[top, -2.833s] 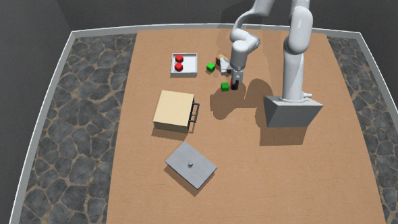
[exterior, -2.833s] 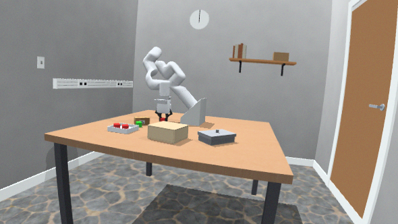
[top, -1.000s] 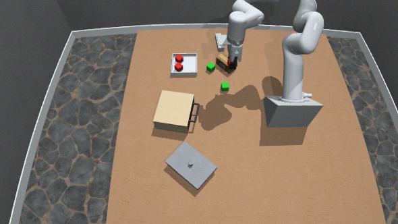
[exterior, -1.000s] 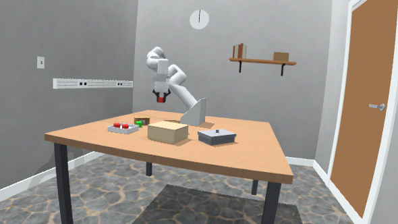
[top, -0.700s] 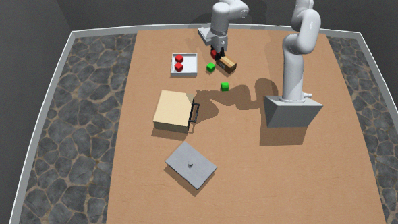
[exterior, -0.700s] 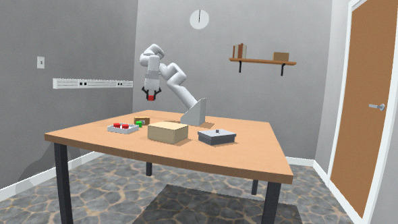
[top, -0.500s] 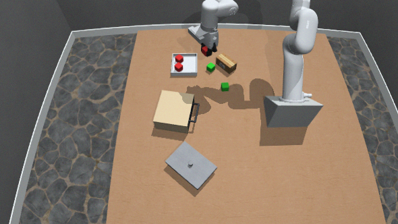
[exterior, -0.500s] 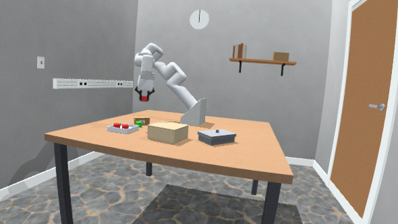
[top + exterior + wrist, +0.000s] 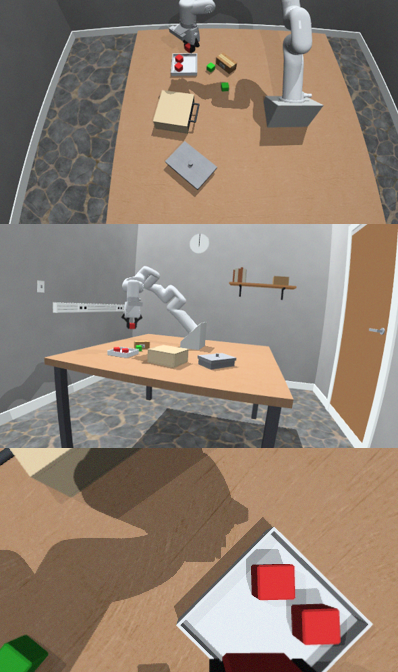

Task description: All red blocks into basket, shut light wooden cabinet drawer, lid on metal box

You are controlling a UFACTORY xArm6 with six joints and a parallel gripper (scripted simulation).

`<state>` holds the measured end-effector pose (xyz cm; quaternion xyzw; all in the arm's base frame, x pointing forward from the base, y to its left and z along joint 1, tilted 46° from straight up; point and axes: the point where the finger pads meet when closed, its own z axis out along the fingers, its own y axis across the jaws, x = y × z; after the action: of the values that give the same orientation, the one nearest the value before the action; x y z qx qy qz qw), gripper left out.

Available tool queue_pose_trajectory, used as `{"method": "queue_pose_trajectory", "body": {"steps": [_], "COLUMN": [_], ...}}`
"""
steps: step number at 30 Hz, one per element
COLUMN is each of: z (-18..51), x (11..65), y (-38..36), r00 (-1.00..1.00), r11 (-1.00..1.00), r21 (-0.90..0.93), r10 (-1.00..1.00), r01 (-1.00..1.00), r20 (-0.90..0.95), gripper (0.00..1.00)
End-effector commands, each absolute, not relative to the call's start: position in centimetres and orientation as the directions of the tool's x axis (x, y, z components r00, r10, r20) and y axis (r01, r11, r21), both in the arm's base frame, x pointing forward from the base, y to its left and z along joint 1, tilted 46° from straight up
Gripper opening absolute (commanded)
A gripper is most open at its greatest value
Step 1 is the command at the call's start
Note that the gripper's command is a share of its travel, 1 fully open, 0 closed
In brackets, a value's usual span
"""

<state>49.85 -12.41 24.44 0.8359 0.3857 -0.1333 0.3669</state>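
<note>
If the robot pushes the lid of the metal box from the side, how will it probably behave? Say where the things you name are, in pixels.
The flat, thin lid [image 9: 182, 161] [image 9: 216, 356] looks like stiff metal, so it probably will not bend. With its wide shape and only a small knob [image 9: 190, 164] [image 9: 217, 355] on top, it seems unlikely to roll.

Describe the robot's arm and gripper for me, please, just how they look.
The arm is smooth and whitish grey, built from rounded, tube-like sections with bulging joints, and stands on a grey, wedge-shaped base. The gripper has a pale, blocky body and slim, angular black fingers. No cable is visible along the arm; small markings are too blurred to read.
</note>
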Motion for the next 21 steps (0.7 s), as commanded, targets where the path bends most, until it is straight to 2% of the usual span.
{"method": "queue_pose_trajectory", "body": {"steps": [1, 21], "z": [24.66, 24.50], "x": [50.21, 50.22], "y": [-12.41, -12.57], "r00": [0.667, 0.667], "r11": [-0.436, -0.436], "r21": [0.509, 0.509], "r10": [0.546, 0.545], "r01": [0.743, 0.743], "r20": [-0.507, -0.507], "gripper": [0.00, 0.00]}}
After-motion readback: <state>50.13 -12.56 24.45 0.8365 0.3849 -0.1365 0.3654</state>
